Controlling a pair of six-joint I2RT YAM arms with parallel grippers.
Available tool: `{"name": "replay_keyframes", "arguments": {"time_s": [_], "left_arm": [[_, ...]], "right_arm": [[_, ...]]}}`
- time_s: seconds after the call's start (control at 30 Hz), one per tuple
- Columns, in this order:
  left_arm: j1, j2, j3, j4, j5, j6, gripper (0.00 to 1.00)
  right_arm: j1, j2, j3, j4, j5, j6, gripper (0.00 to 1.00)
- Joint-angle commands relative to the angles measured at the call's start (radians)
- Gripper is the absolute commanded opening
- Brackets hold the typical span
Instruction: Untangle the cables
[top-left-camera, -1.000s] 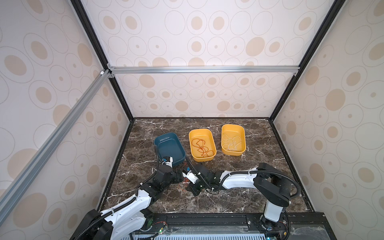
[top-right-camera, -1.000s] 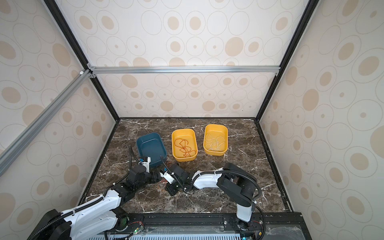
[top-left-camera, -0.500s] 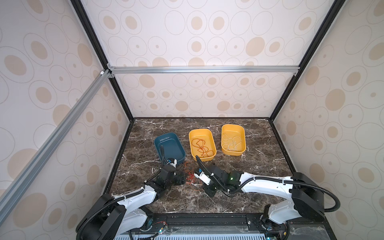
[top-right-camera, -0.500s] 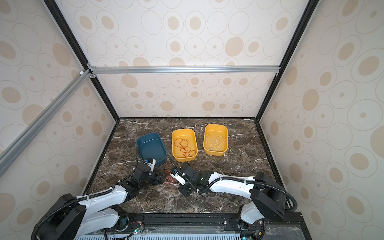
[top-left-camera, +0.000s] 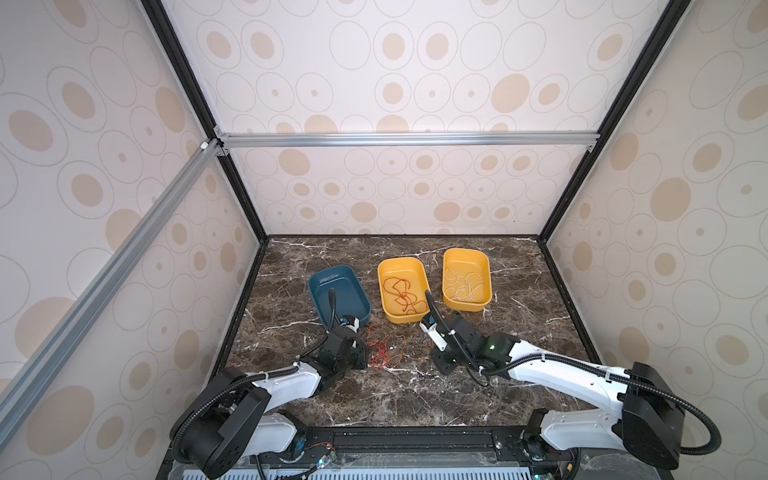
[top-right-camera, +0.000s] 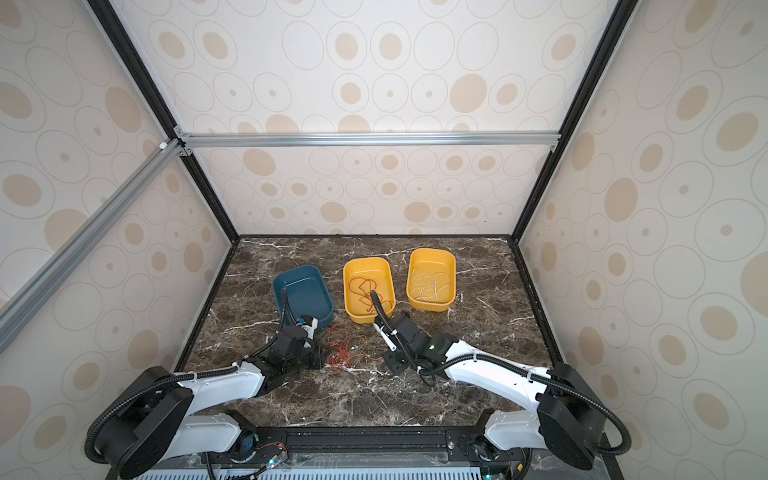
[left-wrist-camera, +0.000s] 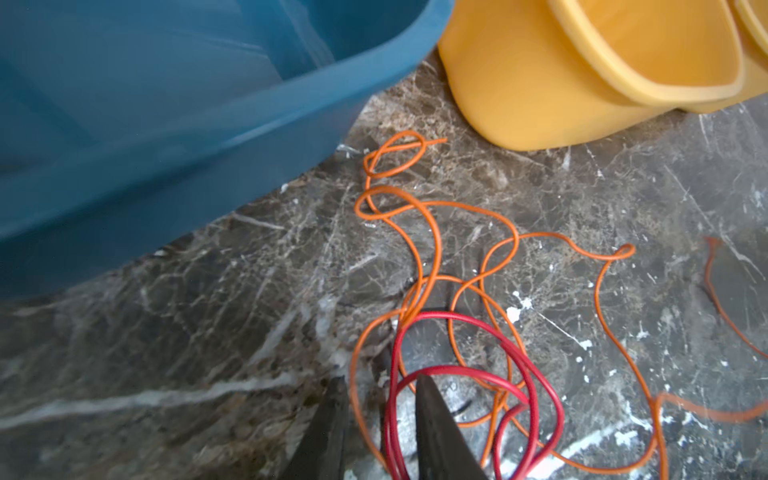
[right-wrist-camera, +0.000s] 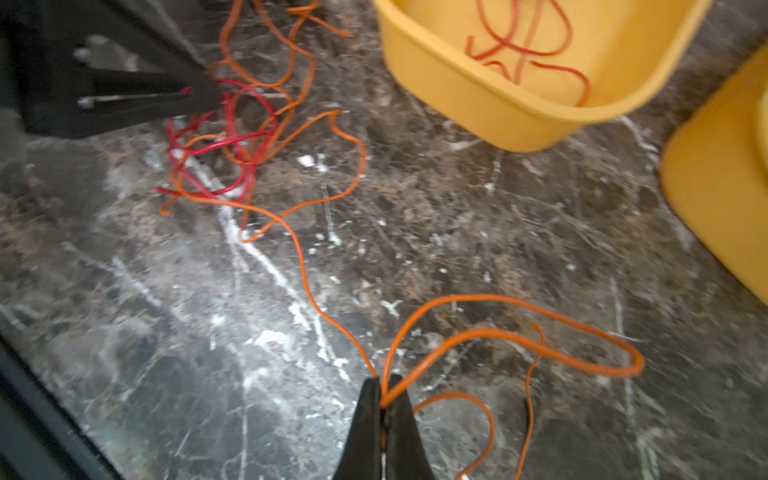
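Right of the cable tangle (top-left-camera: 382, 353), right pincer (right-wrist-camera: 384, 379) clenches an orange strand (right-wrist-camera: 305, 278) running into it; left pincer (left-wrist-camera: 379, 378), ajar, straddles red loops (left-wrist-camera: 453, 316).

You face cream panel walls (top-left-camera: 395, 83) printed with tan ovals and thin grey rings. Black metal corner posts (top-left-camera: 236, 183) frame them. A silver aluminium crossbar (top-left-camera: 407, 139) spans the back wall, and a second silver aluminium rail (top-left-camera: 104, 283) runs along the left-hand wall. The floor is a dark brown marble-patterned slab (top-left-camera: 395, 395) with white veins, evenly and softly lit.
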Motion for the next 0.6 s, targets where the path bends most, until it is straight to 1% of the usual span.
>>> {"name": "replay_keyframes", "arguments": {"time_s": [0.0, 0.1, 0.2, 0.37, 0.43, 0.47, 0.57], "left_arm": [[0.005, -0.021, 0.024, -0.033, -0.040, 0.003, 0.29], [0.005, -0.055, 0.016, -0.049, -0.054, 0.001, 0.31], [0.005, -0.089, 0.012, -0.068, -0.054, -0.003, 0.35], [0.006, -0.145, -0.005, -0.072, -0.048, -0.014, 0.36], [0.006, -0.159, -0.007, -0.075, -0.041, -0.015, 0.41], [0.005, -0.163, -0.007, -0.074, -0.030, -0.012, 0.47], [0.005, -0.168, -0.005, -0.044, 0.036, -0.007, 0.57]], "right_arm": [[-0.046, -0.042, -0.020, -0.066, 0.084, 0.072, 0.00], [-0.091, -0.083, -0.028, -0.089, 0.138, 0.115, 0.00], [-0.128, -0.129, -0.048, -0.082, 0.136, 0.130, 0.00], [-0.140, -0.161, -0.053, -0.094, 0.139, 0.127, 0.00], [-0.139, -0.166, -0.050, -0.097, 0.133, 0.121, 0.00], [-0.139, -0.172, -0.049, -0.097, 0.128, 0.120, 0.00], [-0.139, -0.191, -0.033, -0.101, 0.103, 0.111, 0.00]]}}
